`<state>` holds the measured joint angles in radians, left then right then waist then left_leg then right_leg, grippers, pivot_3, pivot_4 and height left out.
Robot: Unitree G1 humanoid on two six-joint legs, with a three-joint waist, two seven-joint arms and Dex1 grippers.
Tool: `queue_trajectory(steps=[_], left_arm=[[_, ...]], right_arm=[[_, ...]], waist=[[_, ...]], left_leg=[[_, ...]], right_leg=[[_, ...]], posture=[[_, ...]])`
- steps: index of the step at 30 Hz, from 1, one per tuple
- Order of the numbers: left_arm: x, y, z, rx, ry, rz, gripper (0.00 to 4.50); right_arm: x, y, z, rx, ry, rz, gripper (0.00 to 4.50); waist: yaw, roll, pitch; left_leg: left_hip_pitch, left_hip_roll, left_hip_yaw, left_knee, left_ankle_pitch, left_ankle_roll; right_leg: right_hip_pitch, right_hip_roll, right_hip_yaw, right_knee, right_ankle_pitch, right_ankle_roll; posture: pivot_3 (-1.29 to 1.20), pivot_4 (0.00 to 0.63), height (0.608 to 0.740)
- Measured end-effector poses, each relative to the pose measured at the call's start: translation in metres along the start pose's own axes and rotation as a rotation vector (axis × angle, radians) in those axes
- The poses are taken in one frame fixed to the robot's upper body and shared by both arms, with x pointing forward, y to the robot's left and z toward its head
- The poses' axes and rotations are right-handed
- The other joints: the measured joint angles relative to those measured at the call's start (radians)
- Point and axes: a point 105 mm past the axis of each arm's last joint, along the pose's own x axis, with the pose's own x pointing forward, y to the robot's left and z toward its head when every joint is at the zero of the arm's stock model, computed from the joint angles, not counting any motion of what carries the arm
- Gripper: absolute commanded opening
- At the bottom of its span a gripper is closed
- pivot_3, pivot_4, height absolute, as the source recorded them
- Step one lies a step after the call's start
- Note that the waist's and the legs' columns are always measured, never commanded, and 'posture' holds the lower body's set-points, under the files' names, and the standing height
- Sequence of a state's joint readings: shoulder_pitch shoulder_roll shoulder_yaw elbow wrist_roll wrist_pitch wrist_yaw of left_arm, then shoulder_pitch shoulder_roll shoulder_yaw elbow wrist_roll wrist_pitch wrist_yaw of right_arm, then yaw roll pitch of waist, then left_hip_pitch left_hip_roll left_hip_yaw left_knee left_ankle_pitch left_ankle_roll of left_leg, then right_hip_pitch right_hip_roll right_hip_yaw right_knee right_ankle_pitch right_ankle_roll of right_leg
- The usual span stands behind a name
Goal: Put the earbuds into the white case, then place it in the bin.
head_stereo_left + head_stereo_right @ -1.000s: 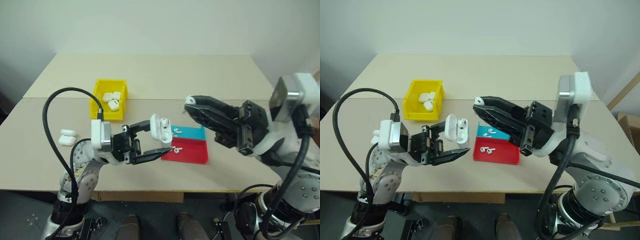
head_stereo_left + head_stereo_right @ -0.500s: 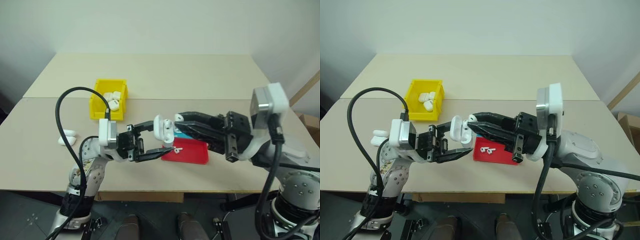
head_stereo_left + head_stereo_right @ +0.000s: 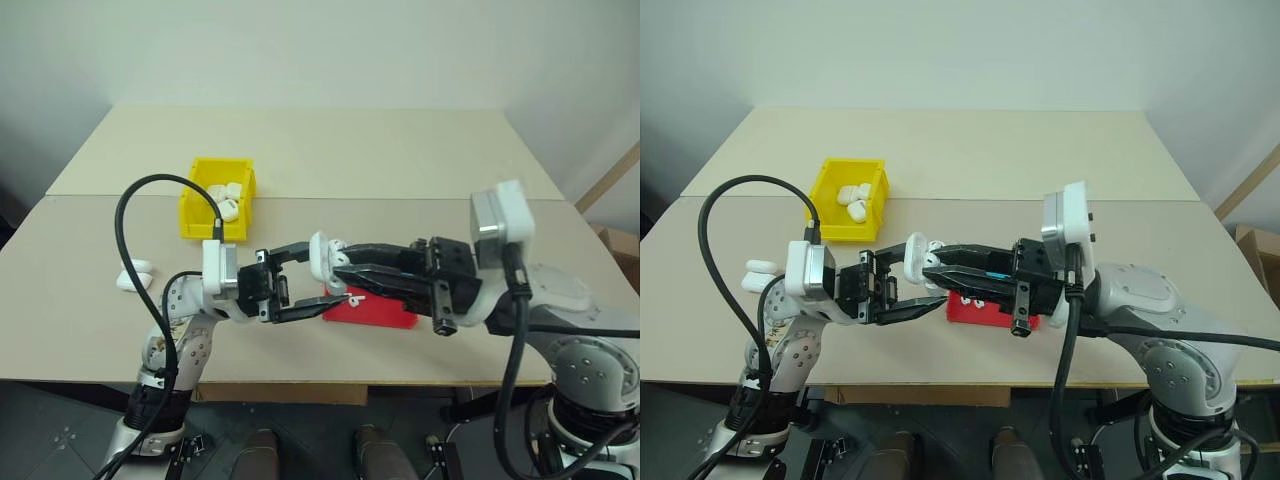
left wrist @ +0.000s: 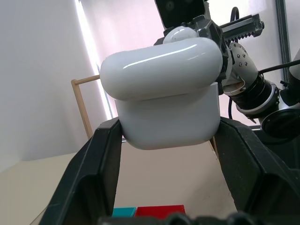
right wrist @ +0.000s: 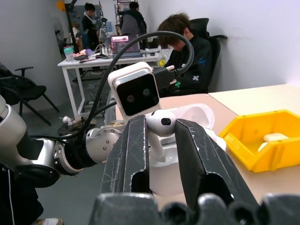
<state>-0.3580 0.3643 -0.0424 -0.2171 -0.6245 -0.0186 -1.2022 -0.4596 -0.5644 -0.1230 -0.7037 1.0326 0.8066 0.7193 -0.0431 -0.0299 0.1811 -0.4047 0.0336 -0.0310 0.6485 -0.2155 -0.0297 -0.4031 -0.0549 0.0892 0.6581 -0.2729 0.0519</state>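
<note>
My left gripper [image 3: 322, 272] is shut on the white case [image 3: 322, 256] and holds it above the table's front, lid flipped open. The left wrist view has the case [image 4: 168, 93] clamped between both fingers. My right gripper [image 3: 338, 268] reaches in from the right, shut on an earbud [image 5: 161, 123]. The earbud's stem points down at the open case body [image 5: 164, 180], with the lid [image 5: 193, 112] behind it. More earbuds [image 3: 354, 297] lie on the red tray [image 3: 390, 310] below. The yellow bin [image 3: 197, 205] stands at the back left with several white cases [image 3: 225, 200] inside.
Another white case [image 3: 133, 275] lies on the table at the left, near my left arm's black cable [image 3: 130, 215]. A strip of the tray's blue half [image 3: 985, 272] peeks from under my right gripper. People sit at desks beyond the table in the right wrist view.
My right gripper has swung left and down with the earbud, from over the tray to the open case. The left gripper has kept the case in place.
</note>
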Motion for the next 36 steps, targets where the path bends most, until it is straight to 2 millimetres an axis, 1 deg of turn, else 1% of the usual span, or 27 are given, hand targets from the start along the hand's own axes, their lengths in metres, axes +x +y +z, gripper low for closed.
queue_trajectory(steps=[11, 21, 28, 30, 36], left_arm=[[-0.0006, 0.0004, -0.0024, 0.003, 0.002, 0.003, 2.72], [-0.0008, 0.0004, -0.0027, 0.015, 0.001, 0.002, 2.72], [-0.0006, 0.0008, -0.0051, 0.015, 0.012, 0.002, 2.72], [-0.0005, 0.0006, -0.0059, 0.013, 0.013, 0.001, 2.72], [-0.0004, 0.0008, -0.0060, 0.013, 0.012, 0.001, 2.72]], right_arm=[[0.0003, 0.0004, -0.0048, -0.007, 0.031, 0.006, 0.64], [-0.0007, 0.0012, -0.0011, -0.045, 0.004, 0.011, 0.64], [-0.0032, 0.0011, -0.0037, -0.048, 0.013, 0.001, 0.64], [-0.0034, 0.0012, -0.0038, -0.049, 0.016, 0.003, 1.37], [-0.0024, 0.0011, -0.0057, -0.054, 0.025, 0.003, 1.37]], waist=[[0.000, 0.000, 0.000], [0.000, 0.000, 0.000], [0.001, 0.000, 0.000], [0.000, 0.000, 0.000], [0.001, 0.000, 0.000]], left_leg=[[0.000, 0.000, 0.000, 0.000, 0.000, 0.000], [0.000, 0.000, 0.000, 0.000, 0.000, 0.000], [0.000, 0.000, 0.000, 0.000, 0.000, 0.000], [0.000, 0.000, 0.000, 0.000, 0.000, 0.000], [0.000, 0.000, 0.000, 0.000, 0.000, 0.000]], right_leg=[[0.000, 0.000, 0.000, 0.000, 0.000, 0.000], [0.000, 0.000, 0.000, 0.000, 0.000, 0.000], [0.000, 0.000, 0.000, 0.000, 0.000, 0.000], [0.000, 0.000, 0.000, 0.000, 0.000, 0.000], [0.000, 0.000, 0.000, 0.000, 0.000, 0.000]], posture=[[0.00, 0.150, 0.740], [0.00, 0.150, 0.740], [0.00, 0.150, 0.740], [0.00, 0.150, 0.740], [0.00, 0.150, 0.740]])
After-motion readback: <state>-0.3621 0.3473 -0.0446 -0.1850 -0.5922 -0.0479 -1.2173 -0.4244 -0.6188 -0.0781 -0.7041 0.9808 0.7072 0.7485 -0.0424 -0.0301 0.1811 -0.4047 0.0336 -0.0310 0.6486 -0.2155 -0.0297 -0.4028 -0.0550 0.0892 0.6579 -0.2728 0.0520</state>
